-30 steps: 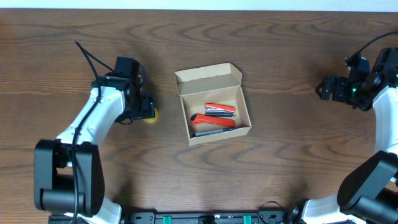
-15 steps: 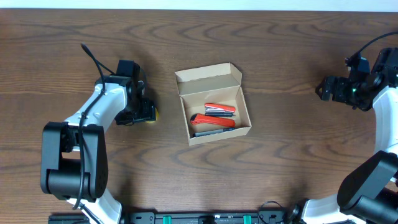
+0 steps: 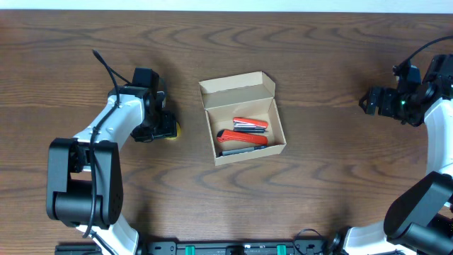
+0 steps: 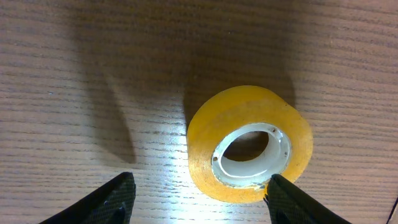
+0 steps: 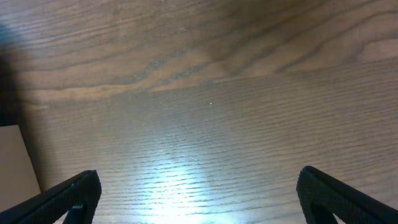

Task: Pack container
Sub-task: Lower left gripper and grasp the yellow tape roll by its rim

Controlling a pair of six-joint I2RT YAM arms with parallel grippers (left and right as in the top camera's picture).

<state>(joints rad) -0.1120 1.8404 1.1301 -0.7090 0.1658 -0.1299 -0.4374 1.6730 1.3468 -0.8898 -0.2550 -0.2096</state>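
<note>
While the left gripper (image 4: 200, 190) hangs over the yellow tape roll (image 4: 205, 134), its fingers stand apart, the right one over the roll, not clamped on it. Near the roll, at its 3 o'clock, sits the container (image 3: 237, 91), lid up, with red tools (image 3: 248, 126) inside. Far beyond, also at 3 o'clock, the right gripper (image 5: 199, 186) gapes wide and empty.

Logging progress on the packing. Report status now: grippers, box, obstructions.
Left gripper open, one finger over tape roll. Right gripper open over table, far right. Box lid up, red items inside. Nothing between roll and box.
</note>
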